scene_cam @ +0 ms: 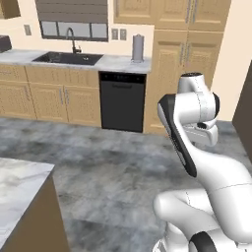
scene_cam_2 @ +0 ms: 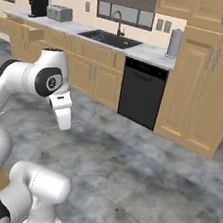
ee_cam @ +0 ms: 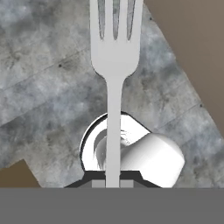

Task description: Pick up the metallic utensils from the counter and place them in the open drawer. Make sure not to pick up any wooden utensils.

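In the hand view my gripper is shut on the handle of the slim all-silver fork. The fork's tines point away from the hand, over the grey stone floor. A corner of the marbled counter lies at the lower left of the left base view, to the left of my arm. A light tan open drawer juts out of the far cabinet row at the upper left of the right base view. The other utensils are out of view.
Along the far wall run a sink, a black dishwasher, a toaster and tall wood cabinets. Open grey floor lies between that wall and my base.
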Tool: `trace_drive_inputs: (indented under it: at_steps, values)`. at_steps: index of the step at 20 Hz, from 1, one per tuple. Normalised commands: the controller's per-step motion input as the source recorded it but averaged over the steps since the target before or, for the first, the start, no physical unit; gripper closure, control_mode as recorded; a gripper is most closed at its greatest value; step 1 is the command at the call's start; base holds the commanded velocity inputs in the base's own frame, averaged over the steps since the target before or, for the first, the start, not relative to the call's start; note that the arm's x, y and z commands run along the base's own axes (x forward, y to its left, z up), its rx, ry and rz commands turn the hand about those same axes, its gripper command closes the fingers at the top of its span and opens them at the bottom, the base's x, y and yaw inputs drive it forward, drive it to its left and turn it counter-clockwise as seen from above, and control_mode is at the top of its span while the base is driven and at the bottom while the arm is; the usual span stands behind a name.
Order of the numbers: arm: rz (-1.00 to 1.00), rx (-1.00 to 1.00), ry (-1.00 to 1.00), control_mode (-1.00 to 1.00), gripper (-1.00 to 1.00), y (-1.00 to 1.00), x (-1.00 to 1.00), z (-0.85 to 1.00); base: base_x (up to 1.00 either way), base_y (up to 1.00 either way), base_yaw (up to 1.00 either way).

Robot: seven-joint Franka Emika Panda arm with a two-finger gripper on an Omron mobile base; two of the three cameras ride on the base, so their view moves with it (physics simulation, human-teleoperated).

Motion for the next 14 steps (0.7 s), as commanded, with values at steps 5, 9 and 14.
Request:
trace_drive_inputs:
  at_steps: [5, 9, 14]
  values:
    - [0.0, 0.0, 0.0, 1.0, 1.0, 0.0, 0.0, 0.0, 1.0, -0.52, 0.32]
    - [0.0, 0.0, 0.0, 1.0, 1.0, 0.0, 0.0, 0.0, 1.0, -0.54, 0.33]
    - [0.0, 0.0, 0.0, 1.0, 1.0, 0.0, 0.0, 0.0, 1.0, -0.52, 0.34]
